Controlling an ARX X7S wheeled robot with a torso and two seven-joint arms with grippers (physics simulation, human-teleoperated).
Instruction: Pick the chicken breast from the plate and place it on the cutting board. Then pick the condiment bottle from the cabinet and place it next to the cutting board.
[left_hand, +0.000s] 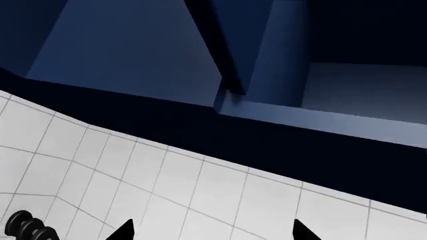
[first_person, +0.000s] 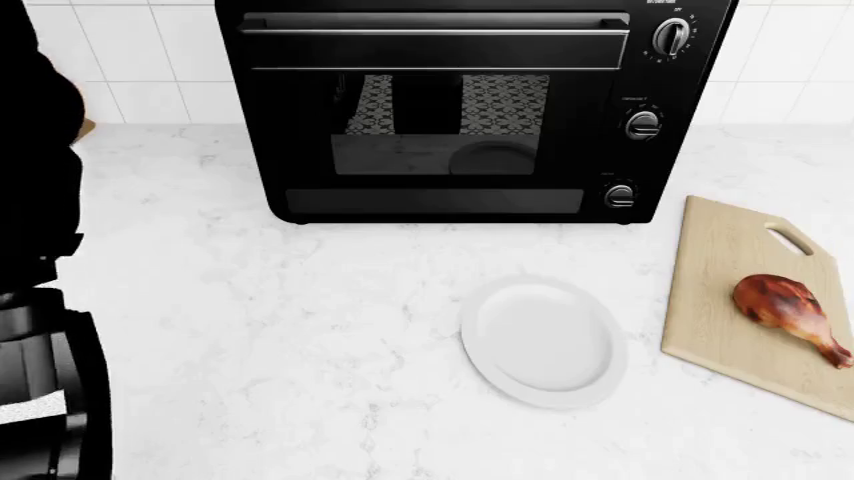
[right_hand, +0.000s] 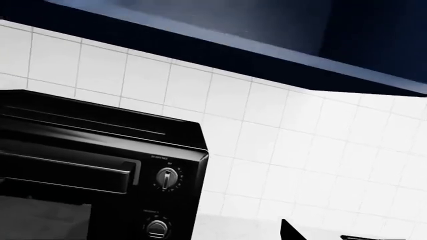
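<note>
Toward the right edge of the bench (first_person: 240, 330), the cutting board (first_person: 727, 290) is being shown lying flat, with the chicken breast (first_person: 787, 312) resting on it near its handle hole, tapered end pointing toward the front edge. The plate (first_person: 545, 340) is being shown bare, just left of the board, in front of the oven (first_person: 454, 100).

The condiment bottle is not being shown in any view; an open blue cabinet (left_hand: 347, 100) is being framed above the tiled wall by the left wrist camera.

Left hand (left_hand: 210, 231): only two dark fingertips are being seen, spread apart with nothing between them. Right hand (right_hand: 293, 231): a single tip is being seen, so its state cannot be told.

Handling, judged: the bottle is likely light, smooth and squeezable; it is best taken around the mid-body with modest pressure, never by the nozzle.
</note>
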